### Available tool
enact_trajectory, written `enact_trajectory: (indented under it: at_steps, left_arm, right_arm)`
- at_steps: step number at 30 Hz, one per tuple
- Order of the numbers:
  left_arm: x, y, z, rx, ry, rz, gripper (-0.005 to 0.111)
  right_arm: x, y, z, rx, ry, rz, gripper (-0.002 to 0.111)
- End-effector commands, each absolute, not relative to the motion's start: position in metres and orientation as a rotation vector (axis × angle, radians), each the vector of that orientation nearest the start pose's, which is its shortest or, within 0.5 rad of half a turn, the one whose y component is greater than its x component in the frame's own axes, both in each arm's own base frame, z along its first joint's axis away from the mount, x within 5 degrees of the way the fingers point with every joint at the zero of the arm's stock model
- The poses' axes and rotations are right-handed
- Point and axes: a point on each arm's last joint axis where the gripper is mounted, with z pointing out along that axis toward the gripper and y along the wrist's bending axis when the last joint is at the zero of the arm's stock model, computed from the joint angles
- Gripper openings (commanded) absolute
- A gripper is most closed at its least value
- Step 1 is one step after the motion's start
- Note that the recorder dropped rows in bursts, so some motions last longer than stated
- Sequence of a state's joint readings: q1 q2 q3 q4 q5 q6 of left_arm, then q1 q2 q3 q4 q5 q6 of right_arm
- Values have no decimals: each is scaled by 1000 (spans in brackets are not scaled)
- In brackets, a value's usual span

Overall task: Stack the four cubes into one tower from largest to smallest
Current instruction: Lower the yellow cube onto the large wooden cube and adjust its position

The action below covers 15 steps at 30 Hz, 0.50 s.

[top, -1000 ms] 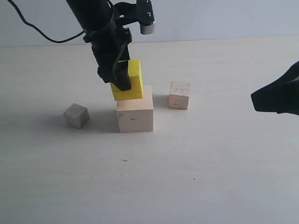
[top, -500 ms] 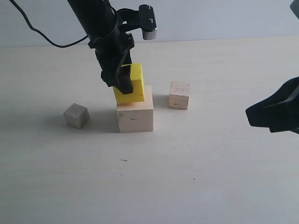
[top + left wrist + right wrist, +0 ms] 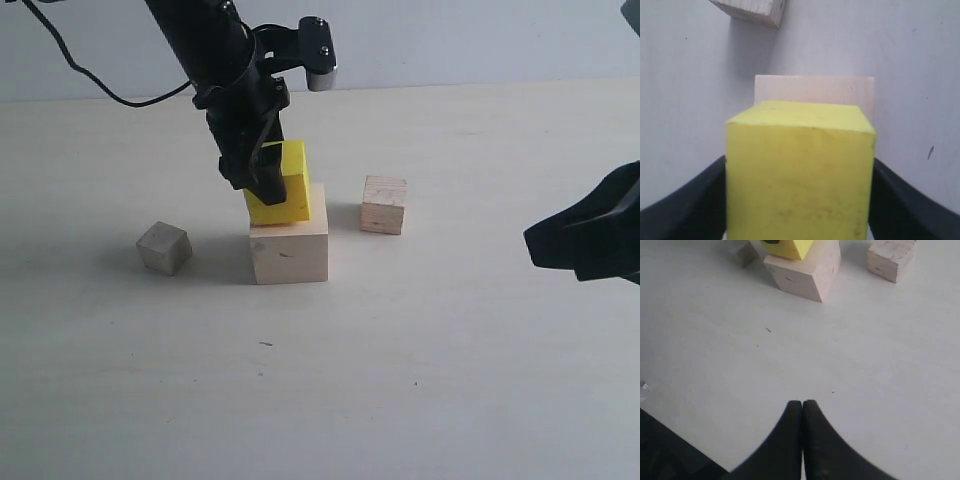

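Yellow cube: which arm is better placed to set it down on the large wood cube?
Left. The left gripper is shut on the yellow cube, directly over the large wood cube. The right gripper is shut, empty, and off to the side, away from the cubes.

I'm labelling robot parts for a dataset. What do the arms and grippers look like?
Both are matte black. The left arm is a round column with a thin black cable and a silver-capped bracket. The right gripper has curved fingers tapering to points. No markings visible.
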<state>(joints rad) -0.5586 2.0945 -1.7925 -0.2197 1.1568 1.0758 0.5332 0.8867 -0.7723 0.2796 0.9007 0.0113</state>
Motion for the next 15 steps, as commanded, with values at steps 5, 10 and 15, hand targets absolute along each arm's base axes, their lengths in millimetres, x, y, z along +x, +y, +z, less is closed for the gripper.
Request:
enact_trajectory:
  at_steps: [5, 10, 15]
  left_arm:
    - [365, -252, 234, 2025, 2034, -246, 0]
    - [364, -252, 234, 2051, 2020, -249, 13]
    - [366, -253, 234, 2020, 2012, -238, 42]
  right_arm:
    - [125, 97, 310, -541, 2471, 567, 0]
    - [125, 97, 310, -541, 2471, 567, 0]
    - [125, 97, 310, -541, 2471, 567, 0]
